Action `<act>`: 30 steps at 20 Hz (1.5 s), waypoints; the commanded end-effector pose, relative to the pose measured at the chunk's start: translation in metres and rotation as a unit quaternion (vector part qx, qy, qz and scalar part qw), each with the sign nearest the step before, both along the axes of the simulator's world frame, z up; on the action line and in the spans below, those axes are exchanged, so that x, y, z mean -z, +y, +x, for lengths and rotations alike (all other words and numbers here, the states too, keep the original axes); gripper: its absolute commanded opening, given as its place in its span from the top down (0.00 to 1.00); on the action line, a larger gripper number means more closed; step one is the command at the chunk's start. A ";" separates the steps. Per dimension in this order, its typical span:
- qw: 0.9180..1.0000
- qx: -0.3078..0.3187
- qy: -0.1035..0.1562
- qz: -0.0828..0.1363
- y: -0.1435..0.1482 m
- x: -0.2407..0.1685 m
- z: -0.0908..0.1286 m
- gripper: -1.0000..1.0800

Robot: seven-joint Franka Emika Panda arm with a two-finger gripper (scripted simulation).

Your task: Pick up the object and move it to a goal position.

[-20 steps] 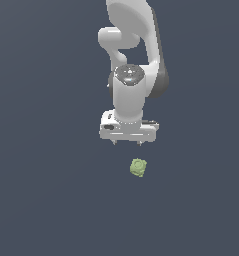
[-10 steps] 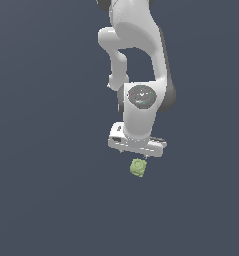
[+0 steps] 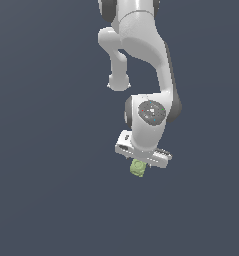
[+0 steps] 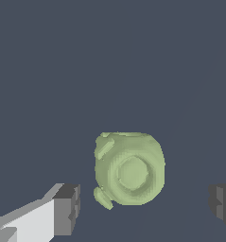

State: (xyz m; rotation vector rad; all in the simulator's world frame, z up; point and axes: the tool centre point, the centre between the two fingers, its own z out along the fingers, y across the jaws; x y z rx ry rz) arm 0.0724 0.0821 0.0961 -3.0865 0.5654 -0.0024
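The object (image 3: 137, 168) is a small pale green lumpy block lying on the dark grey floor. In the exterior view the white gripper (image 3: 142, 161) hangs straight over it, its hand just above the block's top. In the wrist view the object (image 4: 129, 169) shows its round raised face and sits between the two dark fingertips (image 4: 66, 209), with a gap on each side. The gripper (image 4: 145, 204) is open and holds nothing.
The dark grey floor (image 3: 51, 200) spreads flat all around the block. The white arm (image 3: 141, 45) rises above the gripper toward the top of the exterior view. No other objects show.
The arm has lowered and swung toward the block over the last second. The gripper now stands directly over the object, which has stayed in place.
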 end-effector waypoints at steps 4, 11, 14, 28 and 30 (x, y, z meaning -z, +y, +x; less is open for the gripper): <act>1.000 0.012 0.001 -0.002 0.004 0.006 0.003 0.04; 1.000 0.011 0.001 -0.001 0.004 0.016 0.003 0.04; 1.000 0.012 0.001 -0.002 0.004 0.032 0.002 0.04; 1.000 0.012 0.001 -0.002 0.004 0.056 0.003 1.00; 1.000 0.012 0.001 -0.002 0.004 0.056 0.003 1.00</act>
